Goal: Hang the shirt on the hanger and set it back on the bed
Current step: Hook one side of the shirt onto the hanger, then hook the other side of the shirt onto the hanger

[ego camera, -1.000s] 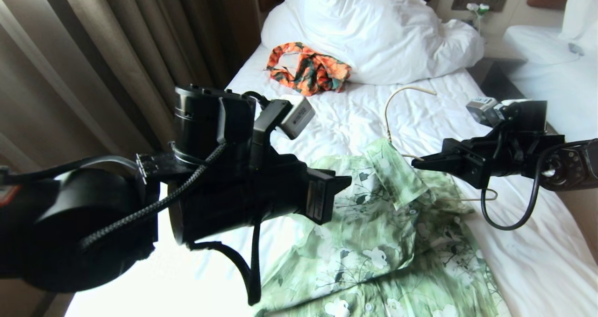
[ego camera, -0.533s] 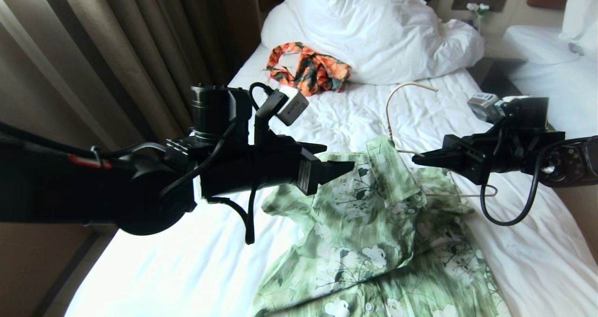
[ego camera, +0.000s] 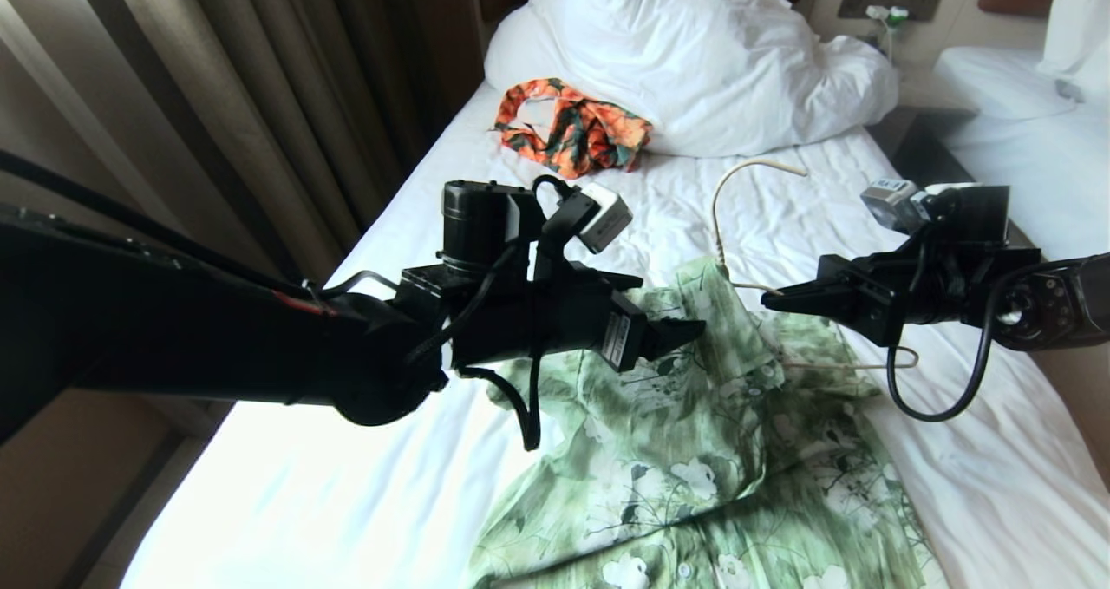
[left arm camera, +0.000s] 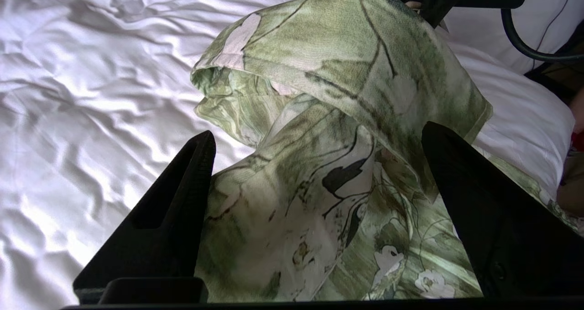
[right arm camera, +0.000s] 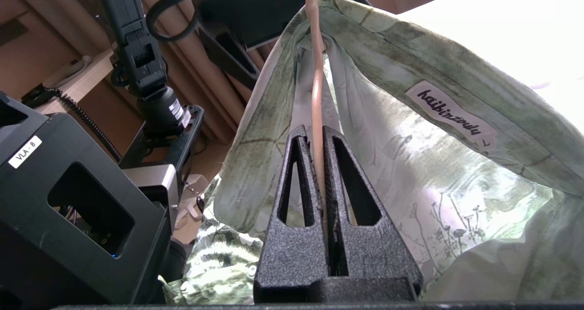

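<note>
The light green flowered shirt (ego camera: pixel 694 450) lies crumpled on the bed (ego camera: pixel 607 216), its collar end lifted on the cream wire hanger (ego camera: pixel 737 173). My right gripper (ego camera: pixel 772 298) is shut on the hanger's wire (right arm camera: pixel 315 72) just outside the collar opening, with the shirt (right arm camera: pixel 410 164) draped round the wire. My left gripper (ego camera: pixel 685 333) is at the shirt's right shoulder. In the left wrist view this gripper (left arm camera: pixel 318 129) is open, its fingers (left arm camera: pixel 182 200) wide apart on either side of a raised fold of the shirt (left arm camera: pixel 319 72) without pinching it.
An orange-and-dark-green garment (ego camera: pixel 572 129) lies near the white pillows and duvet (ego camera: pixel 694 51). Brown curtains (ego camera: pixel 217 94) hang along the bed's left side. A second white bed (ego camera: pixel 1023 138) stands at the right, beyond a dark gap (ego camera: pixel 919 147).
My left gripper has opened wide, and the arm has stretched out to the right, toward the shirt's raised collar. The right gripper and the hanger have barely moved.
</note>
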Robot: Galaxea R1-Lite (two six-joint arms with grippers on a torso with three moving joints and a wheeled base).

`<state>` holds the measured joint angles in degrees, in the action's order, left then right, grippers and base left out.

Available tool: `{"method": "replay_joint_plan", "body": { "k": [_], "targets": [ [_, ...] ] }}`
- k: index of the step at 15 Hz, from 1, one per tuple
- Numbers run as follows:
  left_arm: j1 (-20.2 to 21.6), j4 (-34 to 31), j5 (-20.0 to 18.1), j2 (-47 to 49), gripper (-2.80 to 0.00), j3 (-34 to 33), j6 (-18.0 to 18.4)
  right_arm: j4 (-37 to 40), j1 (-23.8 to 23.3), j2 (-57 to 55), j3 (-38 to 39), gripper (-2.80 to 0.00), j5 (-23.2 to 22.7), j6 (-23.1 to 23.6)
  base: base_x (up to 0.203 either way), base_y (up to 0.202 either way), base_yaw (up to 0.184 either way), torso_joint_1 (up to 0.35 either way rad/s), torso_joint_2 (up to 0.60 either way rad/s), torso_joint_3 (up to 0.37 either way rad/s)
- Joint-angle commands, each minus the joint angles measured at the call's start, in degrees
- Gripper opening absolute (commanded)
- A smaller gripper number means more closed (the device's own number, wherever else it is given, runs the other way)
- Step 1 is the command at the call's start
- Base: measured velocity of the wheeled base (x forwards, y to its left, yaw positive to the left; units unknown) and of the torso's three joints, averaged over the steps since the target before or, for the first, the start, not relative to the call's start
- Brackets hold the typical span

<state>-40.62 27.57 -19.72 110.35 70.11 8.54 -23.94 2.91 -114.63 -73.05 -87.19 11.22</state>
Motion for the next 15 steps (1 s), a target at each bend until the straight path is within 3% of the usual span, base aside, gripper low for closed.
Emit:
{"method": "replay_joint_plan", "body": {
  "k": [1, 3, 12, 13, 15],
  "targets": [
    [-0.9, 1.7, 0.1, 3.7, 0.00, 1.3, 0.0, -0.1, -0.1, -0.1, 0.1, -2.80, -0.5, 0.1, 0.000, 0.000, 0.000, 0.000, 0.00, 0.000],
    [-1.8, 4.7, 0.7, 6.8, 0.00, 3.6, 0.0, -0.1, -0.1, 0.1, 0.4, -2.80, -0.5, 0.1, 0.000, 0.000, 0.000, 0.000, 0.00, 0.000],
    [-4.5, 5.0, 2.1, 8.2, 0.00, 5.7, -0.3, -0.1, 0.1, 0.5, 0.0, -2.80, -0.5, 0.0, 0.000, 0.000, 0.000, 0.000, 0.00, 0.000],
    [-4.6, 5.0, 2.4, 8.2, -2.80, 5.7, -0.4, -0.1, 0.1, 0.5, 0.0, -2.80, -0.5, 0.0, 0.000, 0.000, 0.000, 0.000, 0.00, 0.000],
    [-4.6, 5.0, 2.8, 8.1, -2.80, 5.7, -0.4, -0.1, 0.1, 0.5, -0.1, -2.80, -0.5, 0.0, 0.000, 0.000, 0.000, 0.000, 0.00, 0.000]
  ]
}}
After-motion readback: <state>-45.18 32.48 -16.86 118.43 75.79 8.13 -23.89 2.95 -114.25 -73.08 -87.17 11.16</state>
